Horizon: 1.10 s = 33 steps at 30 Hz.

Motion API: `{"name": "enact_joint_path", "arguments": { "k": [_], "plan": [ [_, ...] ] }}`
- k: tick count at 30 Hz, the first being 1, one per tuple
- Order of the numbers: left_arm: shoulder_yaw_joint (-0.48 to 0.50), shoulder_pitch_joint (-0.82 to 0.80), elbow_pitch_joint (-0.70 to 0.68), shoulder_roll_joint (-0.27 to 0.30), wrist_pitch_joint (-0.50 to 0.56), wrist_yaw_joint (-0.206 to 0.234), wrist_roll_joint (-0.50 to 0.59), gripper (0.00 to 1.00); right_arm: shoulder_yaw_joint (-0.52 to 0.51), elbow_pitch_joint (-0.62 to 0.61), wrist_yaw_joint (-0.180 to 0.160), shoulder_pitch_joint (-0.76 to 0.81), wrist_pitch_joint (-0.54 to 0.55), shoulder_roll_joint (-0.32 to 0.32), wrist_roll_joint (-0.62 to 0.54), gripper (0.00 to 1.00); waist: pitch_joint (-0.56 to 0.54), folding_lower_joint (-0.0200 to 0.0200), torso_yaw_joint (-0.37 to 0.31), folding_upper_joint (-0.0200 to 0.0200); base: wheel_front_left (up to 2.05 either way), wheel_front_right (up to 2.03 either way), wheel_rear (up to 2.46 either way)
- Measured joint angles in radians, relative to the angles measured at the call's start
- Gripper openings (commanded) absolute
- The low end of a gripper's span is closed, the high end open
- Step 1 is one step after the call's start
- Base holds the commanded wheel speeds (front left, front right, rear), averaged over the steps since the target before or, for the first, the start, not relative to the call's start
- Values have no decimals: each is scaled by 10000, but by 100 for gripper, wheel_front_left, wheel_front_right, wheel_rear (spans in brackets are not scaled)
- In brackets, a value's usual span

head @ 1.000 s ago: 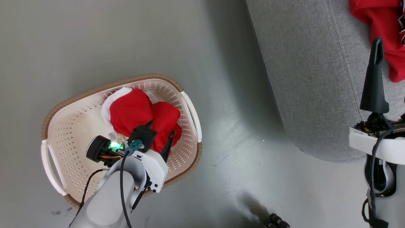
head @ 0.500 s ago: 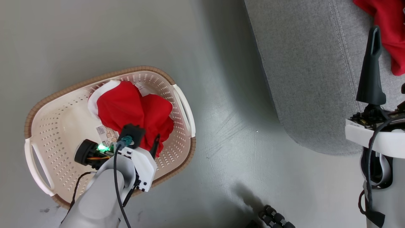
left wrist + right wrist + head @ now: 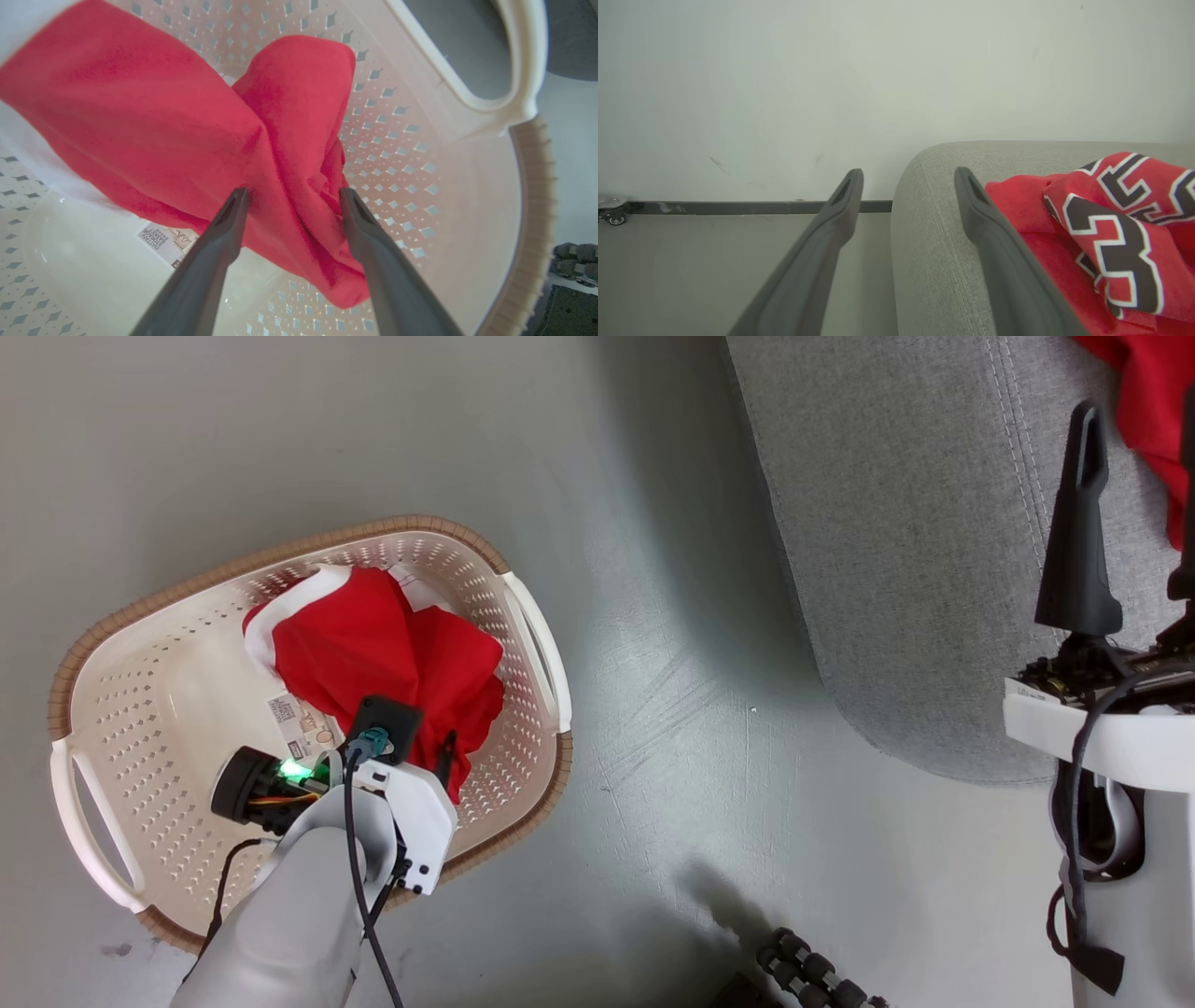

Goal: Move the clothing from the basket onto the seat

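Observation:
The cream basket (image 3: 177, 616) stands on the floor at the left with a red garment with white trim (image 3: 373, 644) bunched inside it. My left gripper (image 3: 415, 751) reaches down into the basket. In the left wrist view it (image 3: 292, 193) is open, its fingers straddling a fold of the red clothing (image 3: 187, 116). The grey seat (image 3: 896, 523) fills the upper right, and on it lies another red garment (image 3: 1144, 401) showing black-and-white numerals (image 3: 1115, 228). My right gripper (image 3: 1137, 411) hovers open over the seat (image 3: 934, 242), empty (image 3: 909, 173), beside that garment.
A paper label (image 3: 294, 723) lies on the basket floor. Grey floor separates the basket and the seat. A black ribbed part (image 3: 822, 975) sits at the bottom edge. Beyond the seat are a pale wall (image 3: 784, 70), a dark baseboard and a caster wheel (image 3: 609, 207).
The head camera has moved closer, spreading the scene outward. My left gripper has sunk a little deeper into the basket onto the red garment. Both grippers have stayed open.

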Motion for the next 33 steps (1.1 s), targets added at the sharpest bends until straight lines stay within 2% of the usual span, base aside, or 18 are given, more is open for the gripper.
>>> {"name": "enact_joint_path", "arguments": {
  "k": [2, 3, 4, 5, 6, 21, 33],
  "plan": [
    [-50, -32, 146, -4, 8, 75, 58, 100, 44, 90, 0, -101, -10, 0, 2, 100, -6, 0, -8, 0, 0, 0, 0],
    [-81, -58, 207, -4, 8, 79, 77, 91, 63, 117, 0, -150, -12, 0, 2, 100, -15, 0, -14, -1, 0, 0, 0],
    [-109, -101, 253, -6, 8, 77, 90, 49, 69, 134, 0, -174, -12, 0, 2, 100, -26, 0, -20, 0, 0, 0, 0],
    [-142, -139, 259, -10, 6, 75, 92, 18, 69, 151, 0, -174, -13, 0, 2, 100, -40, 0, -24, 0, 0, 0, 0],
    [-163, -174, 259, -23, 0, 59, 104, 0, 65, 180, 0, -174, -23, 0, 2, 100, -56, 0, -26, 0, 0, 0, 0],
    [-115, -362, 153, -146, -1055, -88, 23, 0, -50, 506, 0, -385, -54, 0, 2, 100, -469, 0, 168, 0, 0, 0, 0],
    [336, -361, -798, -211, -1592, -111, -339, 0, 42, 566, 0, -543, -54, -2, -249, 100, -1043, 0, 575, 0, 0, 0, 0]
  ]
}}
